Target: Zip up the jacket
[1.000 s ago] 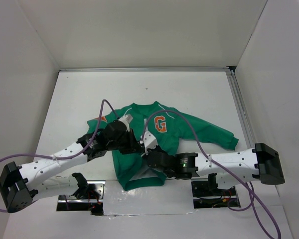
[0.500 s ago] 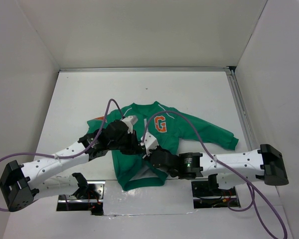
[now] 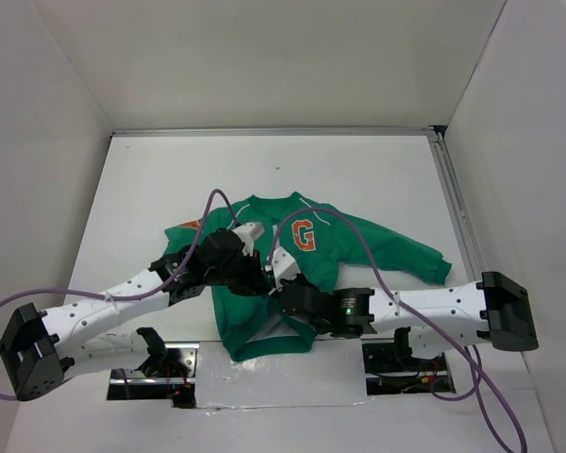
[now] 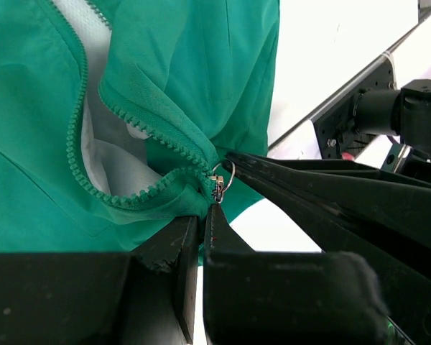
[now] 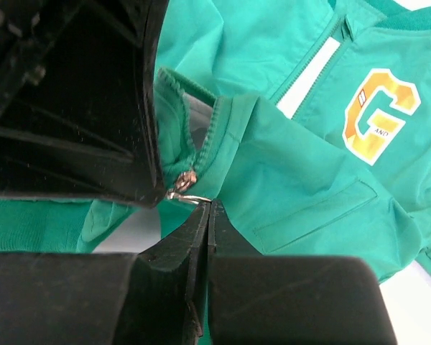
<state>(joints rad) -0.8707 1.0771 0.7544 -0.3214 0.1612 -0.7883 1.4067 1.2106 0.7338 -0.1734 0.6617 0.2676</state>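
The green jacket (image 3: 358,247) lies on the white table with its orange "G" (image 3: 304,234) up and the zip open. Both grippers meet at its lower front. My left gripper (image 3: 263,279) is shut on the green fabric at the zip's bottom end (image 4: 190,198). The silver pull ring (image 4: 223,175) hangs just past its tips. The open zipper teeth (image 4: 77,122) part above, showing grey lining (image 4: 122,169). My right gripper (image 3: 276,284) is shut, its tips (image 5: 207,208) pinching the pull ring (image 5: 181,195) next to the left gripper's fingers (image 5: 93,108).
White walls enclose the table on three sides. A metal rail (image 3: 453,203) runs along the right edge. Purple cables (image 3: 363,250) loop over the jacket. The arm mounts (image 3: 156,373) sit at the near edge.
Both grippers stay together at the jacket's lower front. The left wrist has shifted slightly right and the right arm has shifted a little; the jacket lies much as before.
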